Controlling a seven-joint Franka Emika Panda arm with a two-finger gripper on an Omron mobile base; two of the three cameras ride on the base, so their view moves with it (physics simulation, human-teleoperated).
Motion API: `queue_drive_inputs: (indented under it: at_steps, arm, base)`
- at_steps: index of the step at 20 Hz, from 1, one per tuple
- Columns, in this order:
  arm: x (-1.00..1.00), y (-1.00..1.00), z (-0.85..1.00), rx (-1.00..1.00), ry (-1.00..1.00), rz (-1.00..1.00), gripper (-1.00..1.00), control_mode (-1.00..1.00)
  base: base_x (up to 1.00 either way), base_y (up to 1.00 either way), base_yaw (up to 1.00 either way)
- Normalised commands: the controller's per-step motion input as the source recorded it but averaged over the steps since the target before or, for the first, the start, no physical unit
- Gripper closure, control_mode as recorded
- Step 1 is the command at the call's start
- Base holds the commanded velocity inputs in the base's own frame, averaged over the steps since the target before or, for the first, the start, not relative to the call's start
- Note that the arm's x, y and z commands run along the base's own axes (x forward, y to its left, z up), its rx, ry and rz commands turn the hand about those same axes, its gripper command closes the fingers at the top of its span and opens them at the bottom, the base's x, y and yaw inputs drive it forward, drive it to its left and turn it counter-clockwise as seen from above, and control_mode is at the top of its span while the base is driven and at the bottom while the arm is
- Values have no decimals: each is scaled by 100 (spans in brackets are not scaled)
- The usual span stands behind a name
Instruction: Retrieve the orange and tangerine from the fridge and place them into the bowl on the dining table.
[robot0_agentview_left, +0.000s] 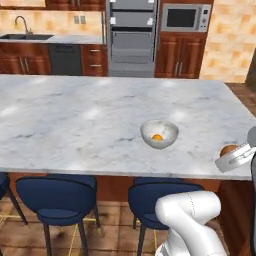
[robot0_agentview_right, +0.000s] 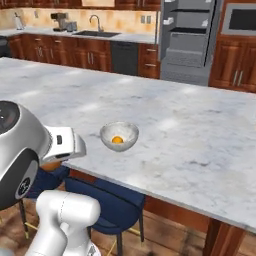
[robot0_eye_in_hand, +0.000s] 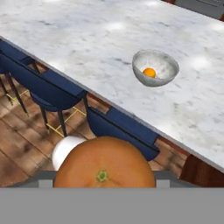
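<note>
My gripper (robot0_eye_in_hand: 105, 183) is shut on a large orange (robot0_eye_in_hand: 105, 162), which sits low in the hand view and hides the fingertips. In the left base view the gripper (robot0_agentview_left: 231, 156) holds the orange (robot0_agentview_left: 229, 149) just off the near right edge of the dining table (robot0_agentview_left: 75, 115). The bowl (robot0_agentview_left: 159, 134) stands near that edge, to the left of the gripper, with a small tangerine (robot0_agentview_left: 157, 137) inside. The hand view shows the bowl (robot0_eye_in_hand: 155, 68) and tangerine (robot0_eye_in_hand: 149, 72) ahead, apart from the orange. Behind the table, the fridge (robot0_agentview_left: 132, 37) stands with its doors open.
Dark blue chairs (robot0_agentview_left: 57, 197) are tucked under the table's near edge, below the gripper's height. A microwave (robot0_agentview_left: 184, 18) sits right of the fridge, and a sink counter (robot0_agentview_left: 30, 37) runs along the back wall. Wooden floor lies beneath.
</note>
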Motion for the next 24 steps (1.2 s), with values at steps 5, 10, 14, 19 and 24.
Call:
queue_drive_inputs:
  at_steps: [5, 10, 14, 19, 24]
  arm:
    - [0, 0, 0, 0, 0, 0, 100, 100]
    - [0, 0, 0, 0, 0, 0, 100, 100]
    - [0, 0, 0, 0, 0, 0, 100, 100]
    - [29, 12, -4, 0, 0, -3, 100, -100]
    - [90, 18, -4, 0, 0, -6, 100, -100]
  base:
    - [69, 63, -59]
    - [83, 55, -46]
    - [44, 13, -11]
    - [29, 8, -4]
    - [0, 0, 0]
